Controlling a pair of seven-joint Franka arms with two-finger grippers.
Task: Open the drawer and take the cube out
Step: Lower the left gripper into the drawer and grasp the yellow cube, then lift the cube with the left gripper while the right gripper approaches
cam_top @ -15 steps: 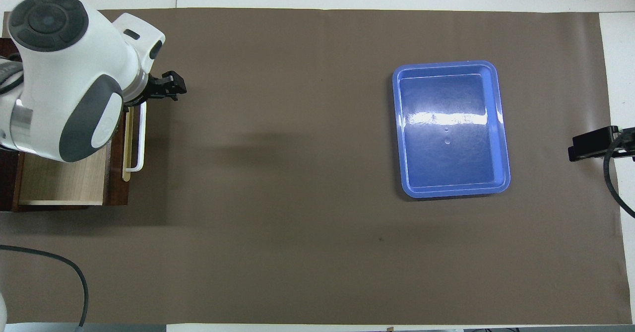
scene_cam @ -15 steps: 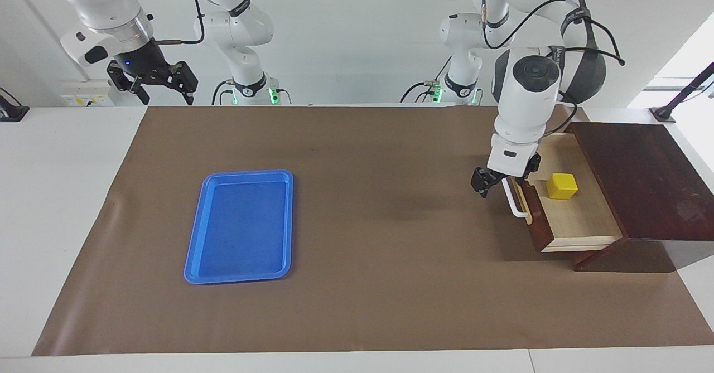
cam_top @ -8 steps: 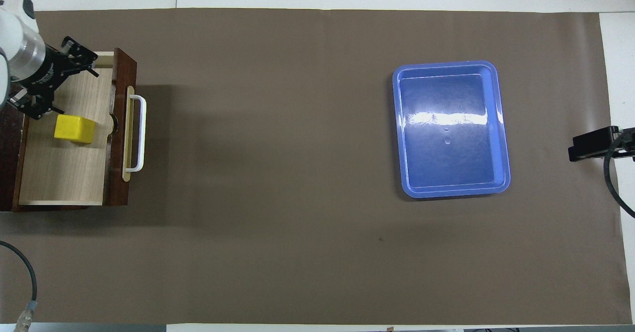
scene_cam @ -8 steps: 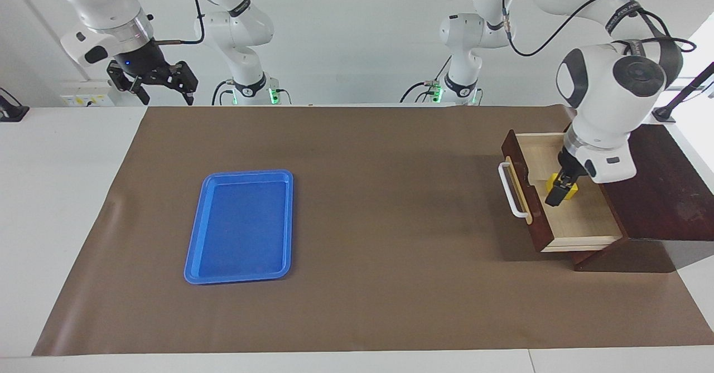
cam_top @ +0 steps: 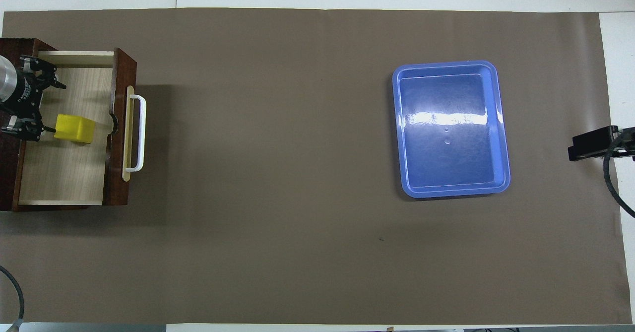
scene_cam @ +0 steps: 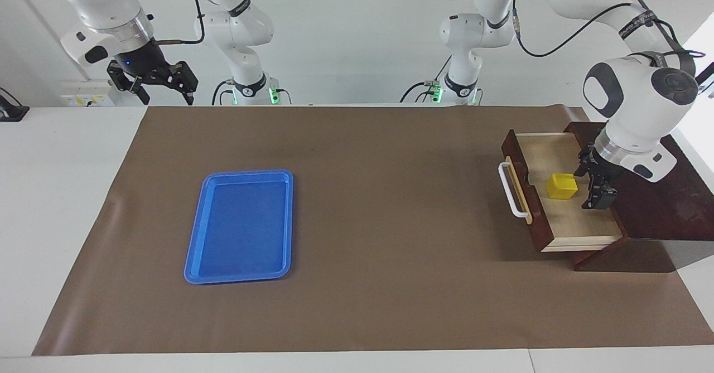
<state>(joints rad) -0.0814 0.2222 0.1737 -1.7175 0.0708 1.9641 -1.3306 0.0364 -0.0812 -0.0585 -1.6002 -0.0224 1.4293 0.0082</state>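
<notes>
the drawer (scene_cam: 560, 194) stands pulled open at the left arm's end of the counter (scene_cam: 390, 317), with the cube (scene_cam: 561, 186) lying on its pale wood floor. the left gripper (scene_cam: 596, 186) hangs just beside the cube, fingers apart, holding nothing. the right gripper (scene_cam: 162, 83) waits raised over the counter's edge, fingers apart. a blue tray (scene_cam: 241, 226) lies well apart.

Cube (scene_cam: 561, 185) sits in the open drawer (scene_cam: 580, 222) at left arm's end of bench (scene_cam: 67, 206); tray (scene_cam: 241, 226) lies well apart, twd right arm's end, prob. flat.
</notes>
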